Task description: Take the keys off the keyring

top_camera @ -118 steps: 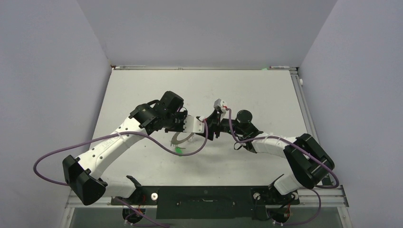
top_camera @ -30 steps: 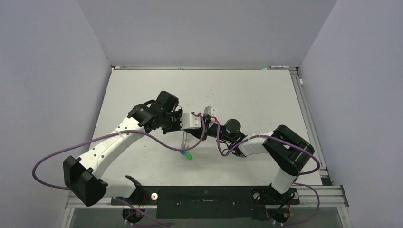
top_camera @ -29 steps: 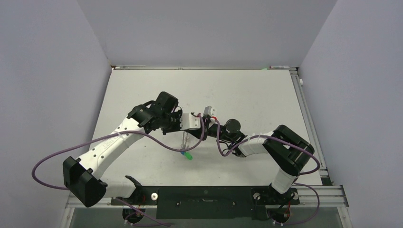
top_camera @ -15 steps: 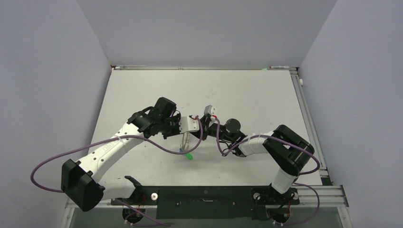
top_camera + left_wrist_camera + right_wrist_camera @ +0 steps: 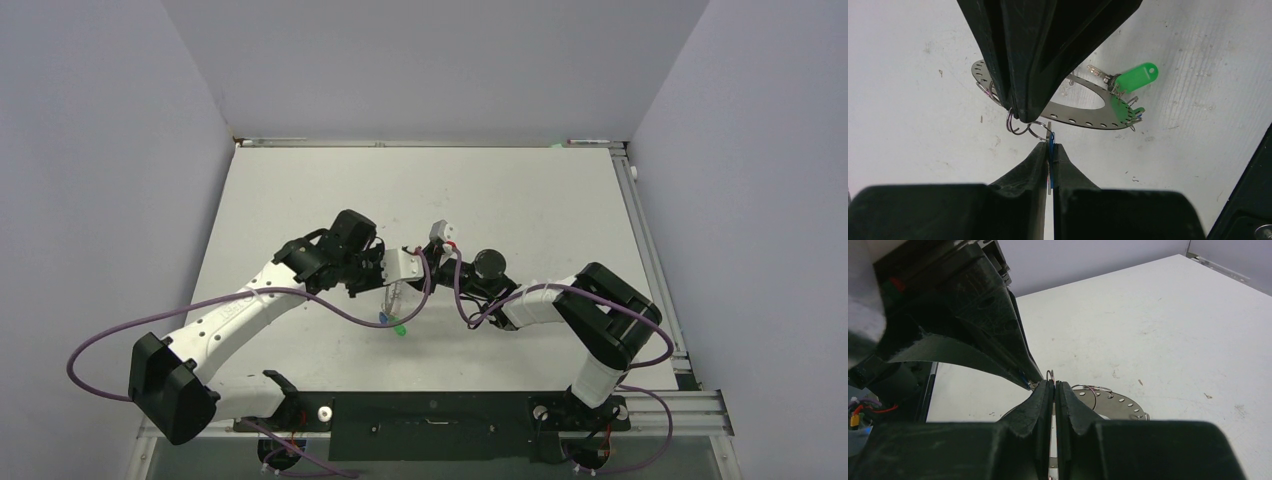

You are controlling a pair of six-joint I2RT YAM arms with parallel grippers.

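Note:
The keyring (image 5: 1083, 114), a flat silver disc with small holes and wire loops round its rim, hangs between my two grippers just above the white table; it shows edge-on in the top view (image 5: 392, 298). My left gripper (image 5: 1050, 148) is shut on a thin blue key (image 5: 1051, 150) that hangs from a wire loop (image 5: 1038, 131). My right gripper (image 5: 1054, 383) is shut on the keyring's rim, where a wire loop (image 5: 1050, 374) pokes above the pads. A green key (image 5: 1135, 78) hangs from the ring's far side and also shows in the top view (image 5: 398, 328).
Both grippers meet tip to tip over the middle of the white table (image 5: 520, 200). Purple cables (image 5: 330, 305) loop from both arms near the ring. Grey walls close in the table at the back and on both sides.
Since 3.9 s ago the right arm has moved left to meet the left gripper, and the ring has turned from flat to edge-on. In the last second the left arm shifted slightly.

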